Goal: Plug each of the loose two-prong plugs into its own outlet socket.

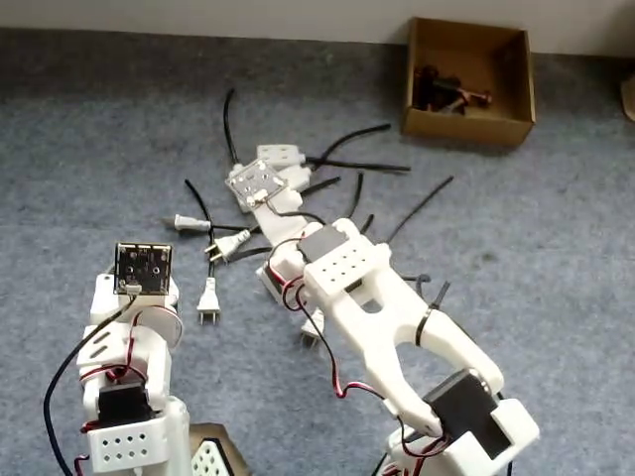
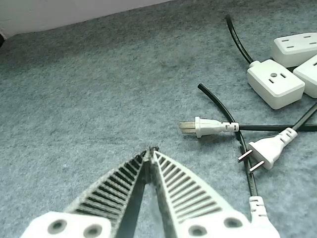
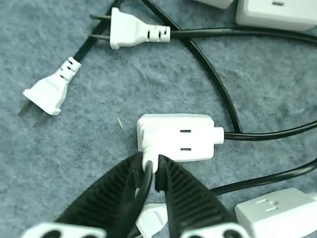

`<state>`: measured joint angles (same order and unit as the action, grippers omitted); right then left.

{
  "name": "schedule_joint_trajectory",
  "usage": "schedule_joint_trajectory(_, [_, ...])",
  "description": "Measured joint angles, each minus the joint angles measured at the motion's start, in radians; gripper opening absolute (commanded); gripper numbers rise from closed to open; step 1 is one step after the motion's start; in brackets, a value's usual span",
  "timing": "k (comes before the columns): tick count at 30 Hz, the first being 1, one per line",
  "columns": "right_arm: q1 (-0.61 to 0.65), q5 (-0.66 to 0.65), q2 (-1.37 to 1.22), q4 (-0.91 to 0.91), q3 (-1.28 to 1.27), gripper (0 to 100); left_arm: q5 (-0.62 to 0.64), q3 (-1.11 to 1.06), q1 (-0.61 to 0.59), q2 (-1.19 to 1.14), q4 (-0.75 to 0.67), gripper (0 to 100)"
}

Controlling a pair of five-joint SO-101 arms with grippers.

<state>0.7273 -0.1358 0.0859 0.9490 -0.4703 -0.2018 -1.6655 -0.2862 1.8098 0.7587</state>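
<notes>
White plug sits pinched in our right gripper (image 3: 150, 164); our left gripper (image 2: 150, 151) is closed, empty.

Two white plastic arms (image 1: 397, 317), black servo blocks (image 1: 464, 409), looping red wiring (image 1: 332, 369). Left gripper (image 2: 150, 151) ribbed white; right gripper (image 3: 148, 166) ribbed black.

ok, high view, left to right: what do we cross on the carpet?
Left arm → white plug lying nearest the arms → outlet sockets → cardboard box. Right arm and the other plugs overlap, so they're left out.
</notes>
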Motion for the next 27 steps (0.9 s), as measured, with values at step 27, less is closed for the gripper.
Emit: schedule_joint_trajectory(27, [0.002, -0.031, 0.0, 0.0, 0.0, 0.7, 0.0, 0.0, 0.0, 0.0, 0.0, 1])
